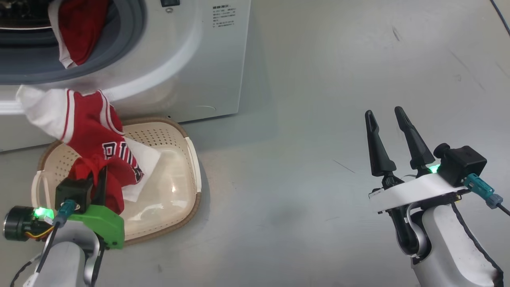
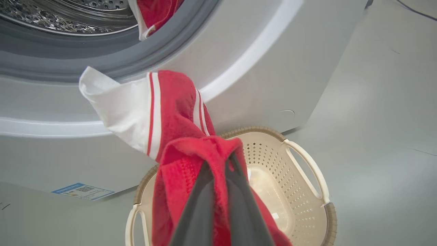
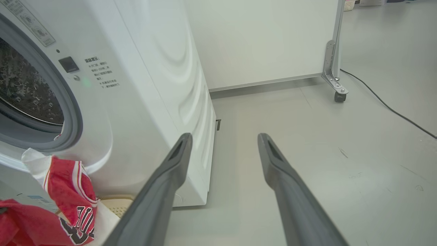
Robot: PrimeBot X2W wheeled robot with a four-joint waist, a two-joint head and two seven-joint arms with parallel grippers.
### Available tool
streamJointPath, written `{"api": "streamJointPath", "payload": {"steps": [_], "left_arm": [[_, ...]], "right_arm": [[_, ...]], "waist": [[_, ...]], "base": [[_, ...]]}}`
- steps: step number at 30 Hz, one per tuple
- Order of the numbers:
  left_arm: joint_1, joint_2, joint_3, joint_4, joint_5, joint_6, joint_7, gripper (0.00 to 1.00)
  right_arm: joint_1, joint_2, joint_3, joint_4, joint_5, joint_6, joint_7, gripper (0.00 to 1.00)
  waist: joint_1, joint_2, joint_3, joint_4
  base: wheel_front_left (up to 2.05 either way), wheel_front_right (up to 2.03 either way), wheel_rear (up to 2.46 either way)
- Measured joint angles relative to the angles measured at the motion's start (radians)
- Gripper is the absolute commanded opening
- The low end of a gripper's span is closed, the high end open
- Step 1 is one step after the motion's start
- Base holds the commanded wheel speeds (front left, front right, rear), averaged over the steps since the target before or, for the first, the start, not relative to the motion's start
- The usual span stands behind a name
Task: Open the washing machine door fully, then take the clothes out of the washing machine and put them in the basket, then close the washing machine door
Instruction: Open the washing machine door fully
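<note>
Gripping a red, white-trimmed jersey (image 1: 95, 131), the left pincer (image 2: 220, 160) hung above the cream perforated basket (image 1: 175, 131); the right pincer (image 1: 384, 113) gaped, well apart.

Bare floor (image 1: 303, 191) lies open across the centre and right of the head view. At upper left a red jersey (image 1: 81, 30) hangs in the mouth of the washing machine (image 1: 199, 56). At lower left a second jersey (image 1: 93, 131) covers the left half of the basket (image 1: 194, 159), its right half free.

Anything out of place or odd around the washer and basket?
One red jersey droops from the drum over the grey gasket. The left tool is shut on a second jersey hanging over the basket. Nothing looks spilled or damaged.
</note>
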Motion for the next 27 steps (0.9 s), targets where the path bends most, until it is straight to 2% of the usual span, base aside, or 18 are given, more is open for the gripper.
{"api": "streamJointPath", "payload": {"steps": [16, 27], "left_arm": [[-0.153, 0.037, -0.004, 0.175, 0.015, -0.016, 0.023, 0.0], [-0.21, 0.057, 0.037, 0.32, -0.001, -0.014, 0.037, 0.0]], "right_arm": [[-0.042, 0.014, -0.001, -0.022, 0.0, 0.0, 0.0, 1.0], [-0.067, 0.021, -0.022, -0.03, 0.002, 0.0, 0.0, 1.0]], "waist": [[0.0, 0.0, 0.127, -0.076], [0.0, 0.0, 0.193, -0.106]], "base": [[0.0, 0.0, 0.0], [0.0, 0.0, 0.0]]}}
